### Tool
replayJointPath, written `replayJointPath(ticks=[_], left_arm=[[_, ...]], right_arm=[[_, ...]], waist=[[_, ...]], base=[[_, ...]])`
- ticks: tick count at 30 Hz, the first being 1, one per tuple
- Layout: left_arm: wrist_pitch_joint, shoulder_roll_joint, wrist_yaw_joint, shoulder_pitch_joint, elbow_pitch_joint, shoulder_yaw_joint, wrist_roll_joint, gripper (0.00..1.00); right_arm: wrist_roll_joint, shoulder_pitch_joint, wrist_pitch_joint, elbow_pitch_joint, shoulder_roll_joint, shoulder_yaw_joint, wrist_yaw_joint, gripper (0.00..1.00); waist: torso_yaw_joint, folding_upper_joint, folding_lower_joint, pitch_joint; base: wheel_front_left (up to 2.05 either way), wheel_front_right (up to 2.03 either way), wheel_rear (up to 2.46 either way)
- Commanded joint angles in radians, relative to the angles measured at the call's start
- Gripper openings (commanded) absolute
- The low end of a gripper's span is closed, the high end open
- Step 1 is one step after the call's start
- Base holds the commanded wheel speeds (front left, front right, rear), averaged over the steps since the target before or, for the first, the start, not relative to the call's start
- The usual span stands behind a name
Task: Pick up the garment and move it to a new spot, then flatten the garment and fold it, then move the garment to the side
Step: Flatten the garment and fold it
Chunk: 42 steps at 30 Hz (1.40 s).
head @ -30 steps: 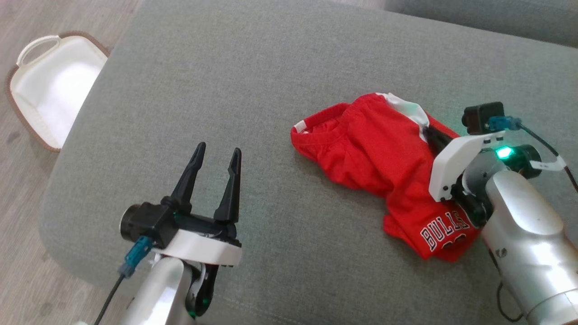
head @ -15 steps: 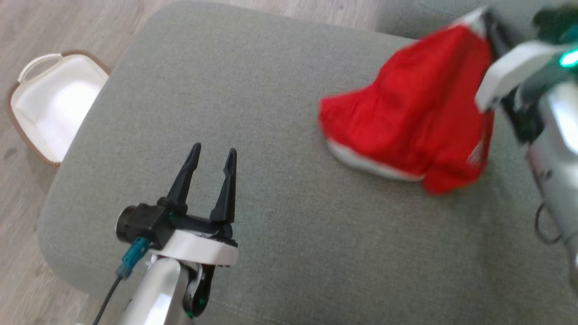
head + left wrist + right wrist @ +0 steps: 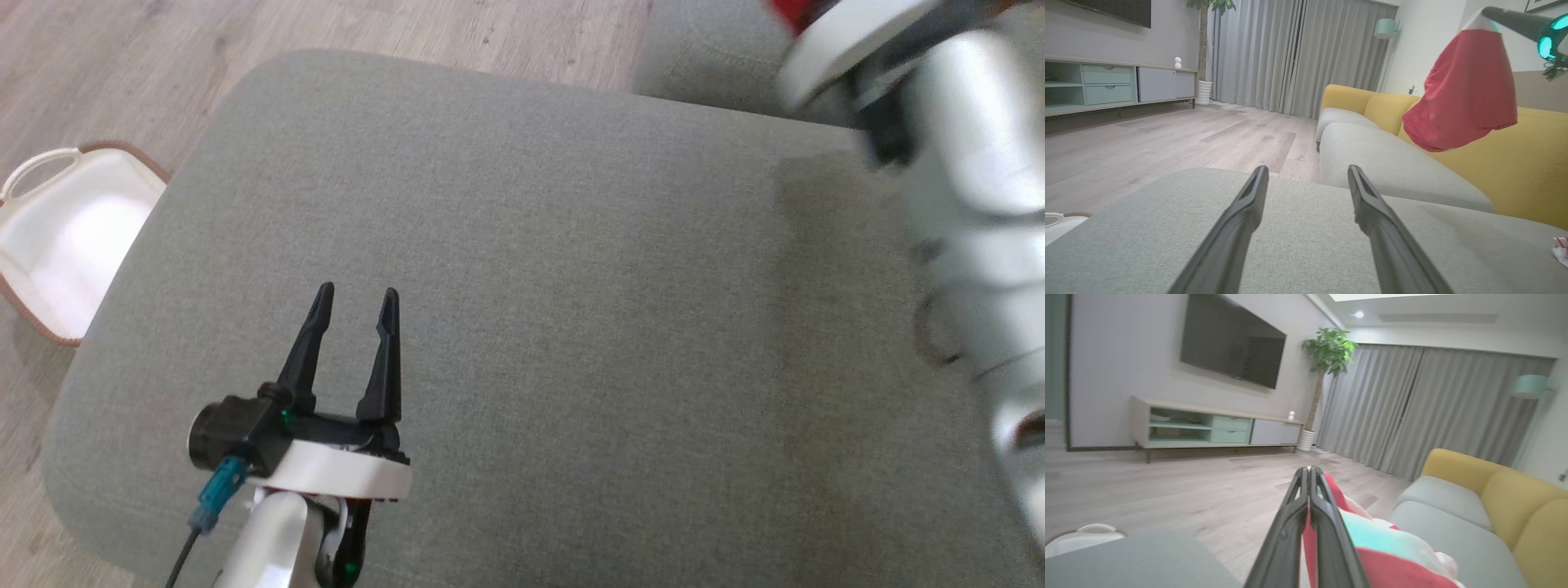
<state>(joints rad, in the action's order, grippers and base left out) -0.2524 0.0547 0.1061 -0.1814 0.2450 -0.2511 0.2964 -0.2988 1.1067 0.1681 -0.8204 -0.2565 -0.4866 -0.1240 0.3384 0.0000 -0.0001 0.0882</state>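
So the garment [image 3: 1461, 94] isn't lying on the grey ottoman [image 3: 531, 245] anymore like it was a second ago. The right gripper [image 3: 1308, 469] is now carrying it up in the air, above the ottoman's far right side. The head camera has tilted a bit too, so the whole ottoman is sitting differently in that view.

In the left wrist view the red fabric is dangling clear of the ottoman, bunching into a loose bag shape, with a white band up top where it's being pinched. The right fingers are pressing tight together on that edge, and red and white cloth is spilling out just beside them in the right wrist view. The right forearm [image 3: 971, 204] is looking pretty blurry in the head view.

The left gripper [image 3: 357, 291] is hovering over the ottoman's near left part, fingers spread wide and holding nothing. A white basket [image 3: 57, 237] with a brown rim is sitting on the wood floor [image 3: 122, 49] just off the ottoman's left edge. A yellow sofa [image 3: 1515, 163] is standing past the ottoman's far side.
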Motion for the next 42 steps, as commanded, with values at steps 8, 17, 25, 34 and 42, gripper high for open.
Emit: replayJointPath(ticks=[8,17,25,34,42], left_arm=[[-0.009,-0.001,0.008,0.000,-0.029,0.037,-0.015,1.00],[-0.009,0.006,0.011,0.003,-0.012,0.044,-0.022,1.00],[-0.009,0.008,0.010,0.018,-0.017,0.050,-0.027,1.00],[-0.009,0.004,0.007,0.046,-0.042,0.078,-0.019,1.00],[-0.009,0.000,0.006,0.044,-0.061,0.115,-0.013,1.00]], right_arm=[[-0.066,-0.302,-0.036,0.110,0.145,-0.240,-0.007,0.00],[-0.107,-0.554,-0.067,0.144,0.198,-0.366,-0.007,1.00],[-0.079,-0.578,-0.006,0.180,0.153,-0.144,-0.007,1.00],[0.093,-0.752,0.065,0.349,0.154,0.223,-0.007,1.00],[0.146,-0.965,0.079,0.541,0.205,0.339,-0.007,1.00]], waist=[[-0.022,0.0000,0.0001,-0.023],[-0.072,0.0000,0.0001,-0.047],[-0.133,0.0000,0.0001,-0.065],[-0.222,0.0000,0.0001,-0.074],[-0.292,0.0000,0.0001,-0.044]], base=[[0.00,0.00,0.00],[0.00,0.00,0.00],[0.00,0.00,0.00],[0.00,0.00,0.00],[0.00,0.00,0.00]])
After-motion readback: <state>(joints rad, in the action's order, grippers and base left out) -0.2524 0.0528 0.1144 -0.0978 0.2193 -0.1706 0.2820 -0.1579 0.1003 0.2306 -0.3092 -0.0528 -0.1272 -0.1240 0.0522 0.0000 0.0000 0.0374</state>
